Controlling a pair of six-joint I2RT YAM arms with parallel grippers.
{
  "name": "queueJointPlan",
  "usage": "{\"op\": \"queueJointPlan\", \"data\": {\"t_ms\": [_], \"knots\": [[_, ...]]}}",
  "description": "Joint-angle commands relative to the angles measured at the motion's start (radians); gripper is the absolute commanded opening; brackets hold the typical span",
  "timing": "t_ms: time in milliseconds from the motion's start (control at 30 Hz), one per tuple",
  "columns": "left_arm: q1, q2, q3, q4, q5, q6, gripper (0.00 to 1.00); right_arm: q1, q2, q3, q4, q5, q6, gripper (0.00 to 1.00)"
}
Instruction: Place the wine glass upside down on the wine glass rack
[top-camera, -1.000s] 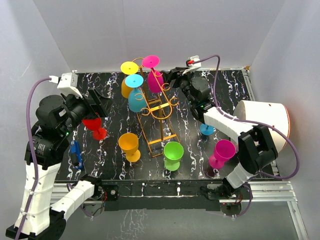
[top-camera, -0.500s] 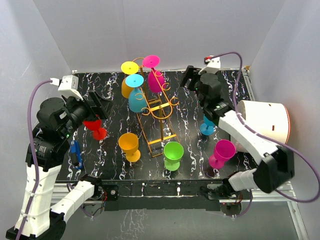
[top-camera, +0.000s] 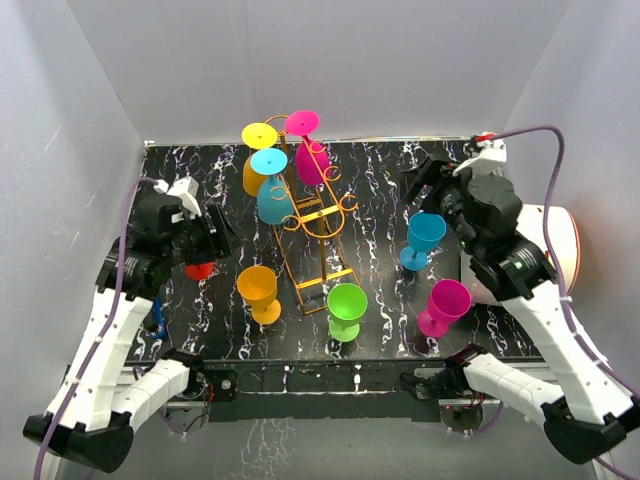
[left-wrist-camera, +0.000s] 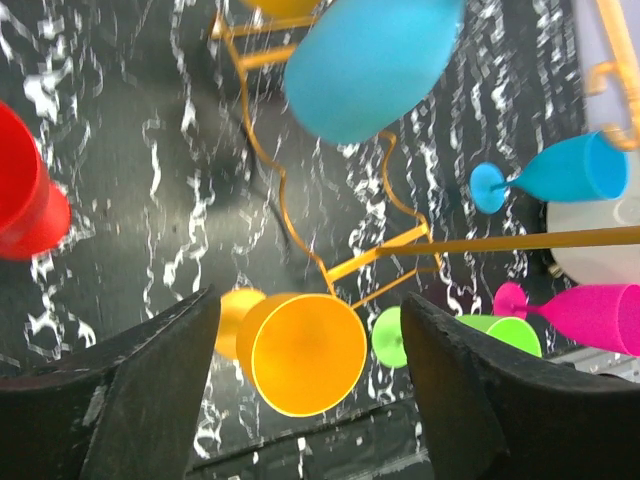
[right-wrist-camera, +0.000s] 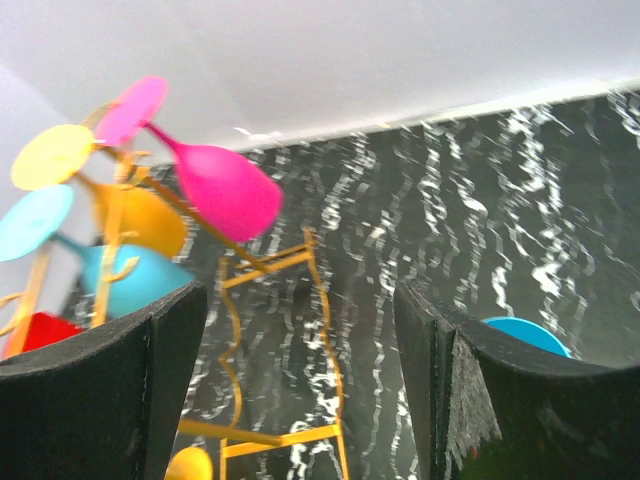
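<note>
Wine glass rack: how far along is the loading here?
Done: three hang upside down on the wine glass rack: yellow glass, cyan glass, magenta glass. In hand: nothing; the left gripper and right gripper are both open and empty. Left: five on the table: red glass, orange glass, green glass, blue glass, pink glass.

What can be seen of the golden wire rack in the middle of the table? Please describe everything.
The wine glass rack is a thin golden-orange wire stand, metal by its look, with curled scroll ends on its arms and a rectangular wire base. It stands on its base near the middle of the black marbled table. Three glasses hang on it upside down: a yellow glass, a pink glass and a blue glass.
</note>
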Motion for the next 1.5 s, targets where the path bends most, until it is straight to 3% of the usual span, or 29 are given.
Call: {"op": "queueJointPlan", "data": {"t_ms": [0,133,267,633,933,1233,1467], "knots": [[-0.002,0.03,-0.062,-0.108,0.067,-0.041,0.64,0.0,-0.089,0.041,0.145,-0.245,-0.038,0.73],[-0.002,0.064,-0.109,-0.111,0.111,-0.05,0.63,-0.001,-0.113,0.047,0.256,-0.447,-0.06,0.74],[-0.002,0.12,-0.143,-0.118,0.173,0.001,0.59,0.0,-0.102,0.057,0.319,-0.545,-0.057,0.74],[-0.002,0.228,-0.162,-0.152,0.193,0.052,0.36,-0.001,-0.105,-0.011,0.43,-0.511,-0.046,0.75],[-0.002,0.238,-0.113,-0.183,0.03,0.072,0.0,0.0,-0.124,-0.042,0.492,-0.389,-0.036,0.74],[-0.002,0.15,0.003,-0.268,-0.12,0.053,0.0,0.0,-0.1,-0.039,0.506,-0.384,0.026,0.74],[-0.002,0.069,0.189,-0.264,-0.166,-0.018,0.0,-0.001,-0.029,-0.023,0.553,-0.508,0.25,0.73]]}}
